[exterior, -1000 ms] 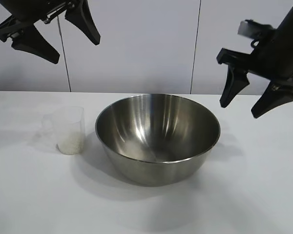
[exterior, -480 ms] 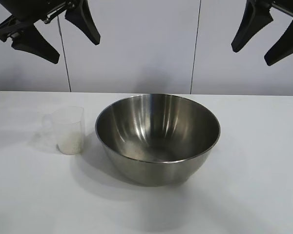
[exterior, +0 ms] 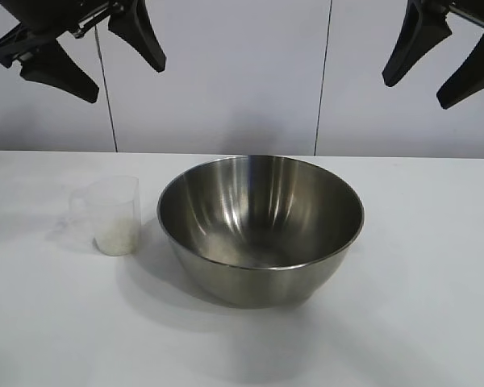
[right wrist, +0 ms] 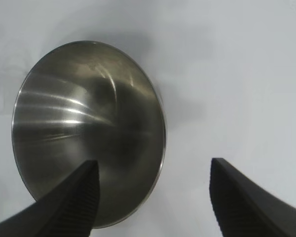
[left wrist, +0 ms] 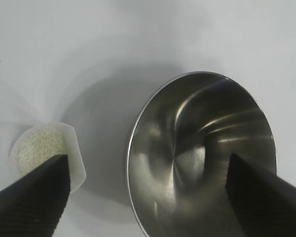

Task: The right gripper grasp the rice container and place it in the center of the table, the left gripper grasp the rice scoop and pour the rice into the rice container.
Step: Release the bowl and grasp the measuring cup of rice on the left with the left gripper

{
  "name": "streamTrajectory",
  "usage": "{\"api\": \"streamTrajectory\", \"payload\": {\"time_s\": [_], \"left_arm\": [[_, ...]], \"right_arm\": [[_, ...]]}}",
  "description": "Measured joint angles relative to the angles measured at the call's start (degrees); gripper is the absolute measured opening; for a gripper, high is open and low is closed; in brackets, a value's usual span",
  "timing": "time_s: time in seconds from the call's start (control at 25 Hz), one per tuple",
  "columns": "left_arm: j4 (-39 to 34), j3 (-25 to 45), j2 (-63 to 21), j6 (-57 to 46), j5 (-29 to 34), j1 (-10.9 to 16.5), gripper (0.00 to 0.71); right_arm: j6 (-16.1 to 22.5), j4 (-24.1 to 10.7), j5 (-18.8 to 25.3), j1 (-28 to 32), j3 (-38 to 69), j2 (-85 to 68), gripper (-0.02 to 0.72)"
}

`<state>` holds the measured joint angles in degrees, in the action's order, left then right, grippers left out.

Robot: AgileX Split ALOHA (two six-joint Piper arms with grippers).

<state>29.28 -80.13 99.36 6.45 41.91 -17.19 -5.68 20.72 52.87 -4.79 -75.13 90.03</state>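
Rice scoop (exterior: 113, 215), small frosted translucent plastic cup: standing upright on flat white table (exterior: 419, 306), just left of deep shiny round steel rice container (exterior: 260, 227), apart from it. Long axis vertical, mouth up, short handle pointing away from bowl. Whitish rice (left wrist: 39, 147) lying low inside. Left gripper (exterior: 79, 47) hanging high above scoop, splayed wide, holding nothing; right gripper (exterior: 442, 54) likewise high, spread, empty. Risks judged: light cup tipping or sliding under an off-centre pinch, spilling grains; tilting short of bowl rim, scattering rice on table.

Shiny brushed-steel rice container (exterior: 260, 228), frosted translucent plastic rice scoop (exterior: 113, 214), matt smooth white table (exterior: 419, 306).
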Motion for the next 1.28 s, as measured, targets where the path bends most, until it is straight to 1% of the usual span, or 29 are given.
{"api": "streamTrajectory", "payload": {"time_s": [0.16, 0.2, 0.28, 0.4, 0.52, 0.64, 0.72, 0.8, 0.88, 1.0, 1.04, 1.16, 1.28], "left_arm": [[-3.3, -0.4, -0.7, 3.8, 5.2, 1.9, 0.622], [-4.2, -0.2, -1.5, 4.3, 5.4, 2.3, 0.619], [-6.0, 1.5, -4.8, 4.7, 2.5, 2.7, 0.606], [-6.6, 6.9, -12.2, 5.3, -5.6, 2.7, 0.598], [-6.5, 16.2, -20.1, 6.6, -15.0, 2.7, 0.594], [-6.4, 28.2, -26.8, 7.5, -28.3, 2.1, 0.594], [-6.3, 36.9, -30.2, 7.6, -37.3, 1.1, 0.594], [-6.0, 44.2, -31.9, 7.6, -46.7, -0.4, 0.594], [-5.9, 50.9, -32.1, 7.6, -54.5, -2.6, 0.594], [-6.3, 58.1, -30.4, 7.6, -65.8, -6.1, 0.594], [-7.0, 59.9, -29.4, 7.6, -69.4, -6.8, 0.594], [-10.6, 62.8, -23.7, 7.6, -77.7, -7.4, 0.594], [-15.6, 63.3, -17.1, 7.4, -83.4, -7.4, 0.594]], "right_arm": [[-0.6, -0.1, -0.1, 0.0, 0.0, 0.0, 0.442], [-0.8, -0.1, -0.1, 0.0, 0.0, 0.0, 0.442], [-1.0, -0.2, -0.1, 0.0, 0.0, 0.0, 0.442], [-1.0, -0.3, -0.1, 0.0, 0.0, 0.0, 0.442], [-1.0, -0.4, -0.1, 0.0, 0.0, 0.0, 0.442], [-1.0, -0.4, -0.2, 0.0, 0.0, 0.0, 0.442], [-1.0, -0.4, -0.3, 0.0, 0.0, 0.0, 0.442], [-1.0, -0.4, -0.3, 0.0, 0.0, 0.0, 0.442], [-1.1, -0.4, -0.3, 0.0, 0.0, 0.0, 0.442], [-1.2, -0.4, -0.5, 0.0, 0.0, 0.0, 0.442], [-1.2, -0.4, -0.5, 0.0, 0.0, 0.0, 0.442], [-1.2, -0.4, -0.5, 0.0, 0.0, 0.0, 0.442], [-1.2, -0.4, -0.6, 0.0, 0.0, 0.0, 0.442]]}}
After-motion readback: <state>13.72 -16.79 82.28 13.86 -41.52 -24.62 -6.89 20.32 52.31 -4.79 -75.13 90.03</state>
